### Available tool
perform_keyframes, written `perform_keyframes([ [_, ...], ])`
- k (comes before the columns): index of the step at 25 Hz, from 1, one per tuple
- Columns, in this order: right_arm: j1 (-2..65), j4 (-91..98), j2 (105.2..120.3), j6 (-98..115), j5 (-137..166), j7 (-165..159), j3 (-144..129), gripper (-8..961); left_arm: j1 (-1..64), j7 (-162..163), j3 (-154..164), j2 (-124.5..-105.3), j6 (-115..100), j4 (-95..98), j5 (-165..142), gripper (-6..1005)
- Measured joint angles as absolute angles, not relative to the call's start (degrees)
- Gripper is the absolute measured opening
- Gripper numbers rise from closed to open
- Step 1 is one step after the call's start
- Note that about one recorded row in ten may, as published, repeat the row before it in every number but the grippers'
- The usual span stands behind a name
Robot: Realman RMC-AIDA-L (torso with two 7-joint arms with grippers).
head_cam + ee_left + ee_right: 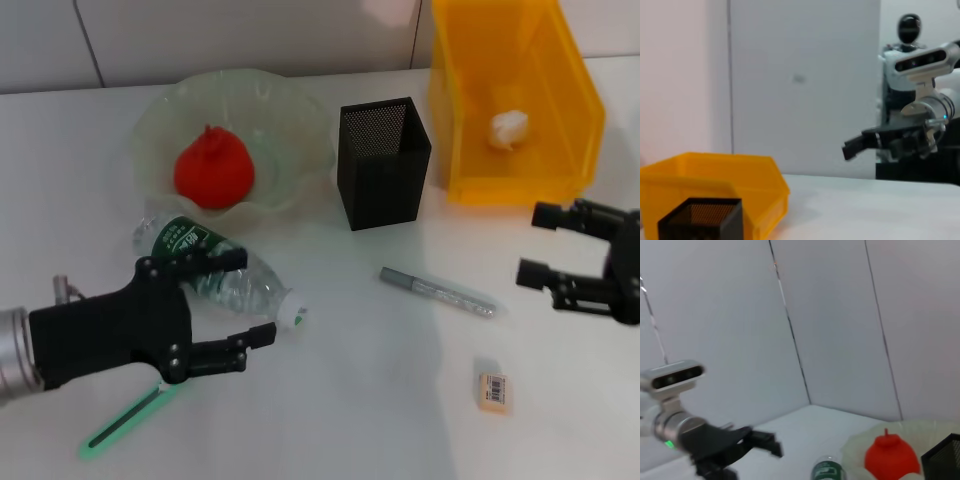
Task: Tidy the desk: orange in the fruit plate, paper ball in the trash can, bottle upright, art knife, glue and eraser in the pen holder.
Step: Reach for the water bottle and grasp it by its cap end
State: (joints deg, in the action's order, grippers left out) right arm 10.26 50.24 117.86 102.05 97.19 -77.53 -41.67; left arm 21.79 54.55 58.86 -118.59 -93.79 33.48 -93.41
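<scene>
Spread wide, the left gripper hovers over the lying clear plastic bottle near the tabletop's left front, one finger above the bottle, the other in front of it and neither touching it. From the head, the right gripper also gapes, empty, at the right edge. A red, orange-shaped fruit sits in the wavy translucent fruit plate near the back edge; a crumpled white paper ball lies in the yellow plastic bin. Beside it stands the black mesh pen holder — square, upright. A green art knife, a small eraser and a grey glue stick lie on the white tabletop.

Left wrist view: bin, holder, and the right gripper beyond.

Right wrist view: the fruit, the bottle's green label — and the left gripper.
</scene>
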Motion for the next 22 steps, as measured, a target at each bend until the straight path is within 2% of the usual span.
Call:
perform_keyframes([
  [4, 10.20, 39.01, 115.62, 105.20, 97.87, -69.29, -38.43, 800, 23.23, 56.16, 65.54, -118.59, -91.28, 40.80, -93.49, 799],
  [7, 9.57, 34.51, 114.82, 105.49, 98.26, -66.98, -38.18, 799, 24.33, 59.16, 71.95, -118.42, -87.61, 48.60, -95.95, 799],
  [16, 7.55, 32.72, 115.47, 105.98, 103.00, -65.75, -38.26, 799, 32.52, 66.70, 75.46, -118.68, -86.36, 60.66, -112.26, 797],
  [22, 6.21, 32.44, 117.02, 106.86, 103.30, -59.83, -38.46, 799, 39.27, 71.04, 81.34, -118.89, -85.87, 61.28, -122.37, 796],
])
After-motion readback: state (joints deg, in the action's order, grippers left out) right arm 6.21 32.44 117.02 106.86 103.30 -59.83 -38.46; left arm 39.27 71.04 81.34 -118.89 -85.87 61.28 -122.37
